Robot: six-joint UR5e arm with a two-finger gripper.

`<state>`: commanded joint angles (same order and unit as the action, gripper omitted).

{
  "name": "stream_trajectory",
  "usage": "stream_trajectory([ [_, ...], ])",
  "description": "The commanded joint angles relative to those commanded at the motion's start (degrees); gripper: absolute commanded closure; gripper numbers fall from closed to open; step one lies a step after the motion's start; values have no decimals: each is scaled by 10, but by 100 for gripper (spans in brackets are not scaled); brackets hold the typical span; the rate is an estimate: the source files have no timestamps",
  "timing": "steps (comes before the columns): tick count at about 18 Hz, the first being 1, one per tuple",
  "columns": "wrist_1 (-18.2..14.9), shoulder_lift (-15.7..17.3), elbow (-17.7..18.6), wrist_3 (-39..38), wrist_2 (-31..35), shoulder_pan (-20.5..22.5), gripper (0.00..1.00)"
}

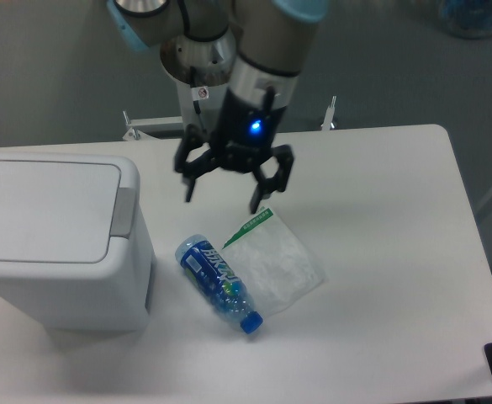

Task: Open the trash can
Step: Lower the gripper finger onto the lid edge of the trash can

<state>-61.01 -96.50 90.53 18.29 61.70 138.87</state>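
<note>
Here, a white trash can (pixel 56 244) stands at the left edge of the tabletop (pixel 380 278), its flat lid (pixel 45 210) down and level with the rim. A grey push tab (pixel 124 212) runs along the lid's right side, facing the middle of the tabletop. The bin is by far the largest thing on the surface and its left wall runs out of the picture.

To the right of the bin and somewhat toward the back edge, the gripper (pixel 220 198) hangs above the tabletop with its two fingers spread wide, holding nothing. Its fingertips point downward, apart from the bin and clear of the tab, with a strip of bare tabletop between them. A blue light glows on the gripper's body, and the arm (pixel 267 50) rises behind it toward the top of the picture.

Just below the gripper, a plastic bottle (pixel 219 275) with a blue label and blue cap lies on its side, its cap end pointing toward the front edge and its base toward the bin. It rests near the bin's right wall without touching it. A clear plastic bag (pixel 275 263) with a green strip along its top lies flat just beside the bottle on its right, their edges meeting or overlapping.

The arm's grey base column (pixel 205 93) stands beyond the back edge, on a dark floor.
</note>
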Motion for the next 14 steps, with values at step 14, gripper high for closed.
stream_trajectory([
  [14, 27, 0, 33, -34, -13, -31, 0],
])
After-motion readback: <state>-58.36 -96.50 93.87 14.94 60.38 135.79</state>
